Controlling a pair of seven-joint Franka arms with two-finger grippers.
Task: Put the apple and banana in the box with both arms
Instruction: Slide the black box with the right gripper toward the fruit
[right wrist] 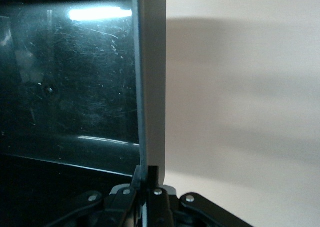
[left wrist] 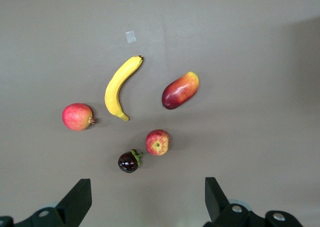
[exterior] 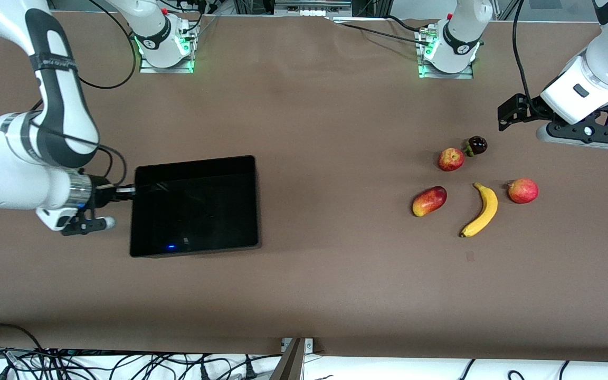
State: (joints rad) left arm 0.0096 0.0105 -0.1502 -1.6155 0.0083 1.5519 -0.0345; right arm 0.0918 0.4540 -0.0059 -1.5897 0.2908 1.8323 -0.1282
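Box (exterior: 194,206) wall pinched by right gripper (exterior: 124,192); left gripper (exterior: 512,113) jaws spread over brown table (exterior: 335,274).

The table (exterior: 304,295) has a plain brown surface. Toward the right arm's end the right gripper holds up the box (exterior: 194,206), a shallow glossy black bin. Toward the left arm's end lie five fruits, none touching: the apple (exterior: 450,159), a dark mangosteen (exterior: 476,145) just beside it, the banana (exterior: 481,209) nearer the front camera, a mango-like fruit (exterior: 429,200) and a pinkish-red round fruit (exterior: 522,190) flanking the banana.
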